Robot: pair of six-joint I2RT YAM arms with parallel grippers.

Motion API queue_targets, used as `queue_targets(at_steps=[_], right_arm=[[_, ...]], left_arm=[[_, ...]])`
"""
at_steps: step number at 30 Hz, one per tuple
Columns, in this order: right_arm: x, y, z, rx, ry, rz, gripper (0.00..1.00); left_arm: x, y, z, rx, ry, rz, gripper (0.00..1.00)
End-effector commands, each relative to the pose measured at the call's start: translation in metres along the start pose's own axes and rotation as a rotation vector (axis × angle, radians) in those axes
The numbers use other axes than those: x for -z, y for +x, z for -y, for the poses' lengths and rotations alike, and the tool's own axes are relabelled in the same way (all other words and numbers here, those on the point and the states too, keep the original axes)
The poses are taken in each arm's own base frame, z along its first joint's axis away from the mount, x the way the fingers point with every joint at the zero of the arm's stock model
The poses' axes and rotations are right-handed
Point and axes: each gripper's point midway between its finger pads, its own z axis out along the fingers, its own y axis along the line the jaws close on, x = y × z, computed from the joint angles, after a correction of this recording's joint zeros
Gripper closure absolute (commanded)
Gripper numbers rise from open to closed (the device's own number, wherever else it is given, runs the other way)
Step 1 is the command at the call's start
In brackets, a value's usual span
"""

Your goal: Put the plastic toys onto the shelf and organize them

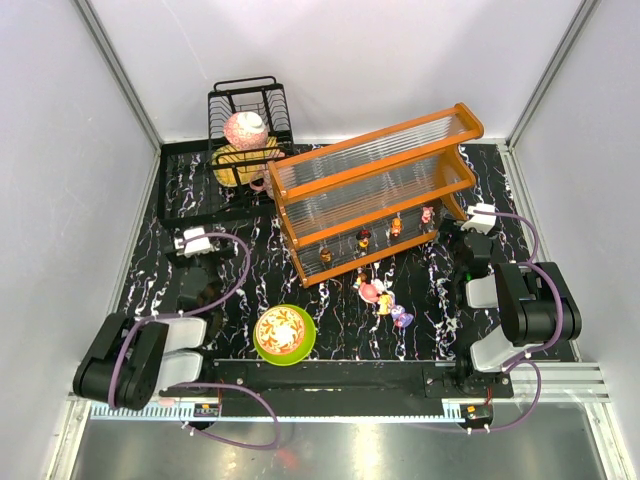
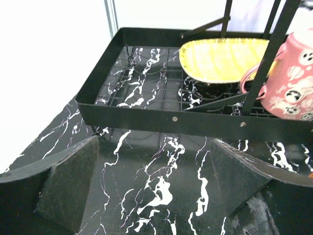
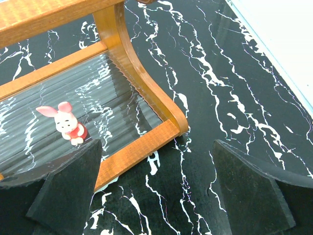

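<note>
The loose toys (image 1: 384,302) on the worktop (image 1: 335,295) look light, hard and slippery; pinch each around its body. Both pairs of jaws stand wide, empty.

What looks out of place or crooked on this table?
The shelf sits at a slant to the table edges. A few toys lie in a loose cluster on the table in front of it, while four others stand in a row on its lower tier. Nothing looks spilled or broken.
</note>
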Motion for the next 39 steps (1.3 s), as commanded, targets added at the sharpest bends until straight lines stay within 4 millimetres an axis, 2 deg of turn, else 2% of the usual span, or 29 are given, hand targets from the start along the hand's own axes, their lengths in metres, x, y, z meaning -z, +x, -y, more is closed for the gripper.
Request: queue_targets(at_steps=[1, 3, 4, 5, 6, 7, 8, 9, 10, 15, 16, 18, 22, 25, 29, 33, 39], right_arm=[[-0.005, -0.023, -0.004, -0.018, -0.003, 0.075, 0.0], [-0.005, -0.023, -0.004, -0.016, -0.005, 0.075, 0.0], [-0.006, -0.022, -0.005, -0.015, -0.005, 0.072, 0.0], [-0.006, -0.022, -0.004, -0.015, -0.003, 0.072, 0.0], [-0.006, -0.023, -0.004, -0.016, -0.003, 0.074, 0.0], [-0.006, -0.023, -0.005, -0.015, -0.006, 0.072, 0.0], [-0.006, -0.022, -0.005, -0.015, -0.006, 0.071, 0.0], [-0.005, -0.022, -0.004, -0.015, -0.005, 0.071, 0.0], [-0.006, -0.022, -0.005, -0.015, -0.005, 0.072, 0.0], [-0.006, -0.023, -0.004, -0.014, -0.005, 0.072, 0.0], [-0.006, -0.022, -0.005, -0.013, -0.006, 0.071, 0.0], [-0.005, -0.024, -0.005, -0.016, -0.005, 0.075, 0.0], [-0.006, -0.023, -0.005, -0.016, -0.005, 0.074, 0.0], [-0.006, -0.023, -0.004, -0.016, -0.003, 0.074, 0.0], [-0.001, -0.021, 0.0, -0.018, 0.012, 0.082, 0.0], [0.016, -0.04, -0.001, -0.042, -0.003, 0.176, 0.0], [0.044, -0.066, 0.009, -0.16, 0.052, 0.132, 0.0]], left_arm=[[0.008, -0.034, -0.008, 0.045, -0.064, 0.113, 0.01], [0.006, -0.033, -0.003, 0.049, -0.079, 0.061, 0.01], [0.007, -0.044, -0.007, 0.089, -0.112, 0.075, 0.01], [0.006, -0.047, -0.007, 0.103, -0.122, 0.06, 0.01], [0.003, -0.041, -0.003, 0.136, -0.131, -0.012, 0.01], [0.005, -0.049, -0.004, 0.179, -0.144, -0.02, 0.01], [0.006, -0.048, -0.005, 0.201, -0.162, -0.051, 0.01], [0.008, -0.042, -0.005, 0.219, -0.178, -0.113, 0.01], [0.01, -0.047, -0.005, 0.236, -0.173, -0.116, 0.01], [0.026, -0.047, -0.004, 0.304, -0.193, -0.213, 0.01], [0.03, -0.053, -0.013, 0.337, -0.236, -0.201, 0.01], [0.035, -0.061, -0.017, 0.376, -0.256, -0.217, 0.01], [0.047, -0.084, -0.01, 0.453, -0.175, -0.214, 0.01], [0.053, -0.09, 0.002, 0.463, -0.085, -0.23, 0.01], [0.061, -0.082, 0.01, 0.493, -0.042, -0.285, 0.01], [0.072, -0.069, -0.009, 0.527, -0.162, -0.332, 0.01], [0.077, -0.068, -0.011, 0.54, -0.149, -0.318, 0.01]])
